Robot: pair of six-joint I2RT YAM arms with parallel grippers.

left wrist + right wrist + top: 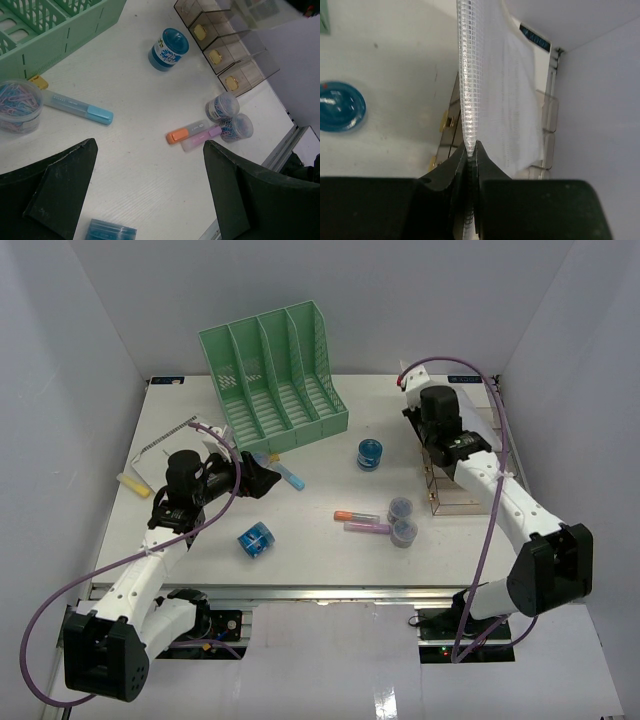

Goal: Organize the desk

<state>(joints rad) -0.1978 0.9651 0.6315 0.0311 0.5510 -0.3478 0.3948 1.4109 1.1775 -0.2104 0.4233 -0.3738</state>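
Down below the right hand (471, 146), tight on mesh sheet (506, 90): desk (395, 52).

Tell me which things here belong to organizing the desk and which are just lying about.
Part of the job: desk, green file rack, clear drawer unit, mesh pouch clamped in the right gripper, orange highlighter, purple highlighter, blue highlighter, clip jars, blue round tub, blue clip box.
Just there: purple cables, enclosure walls.
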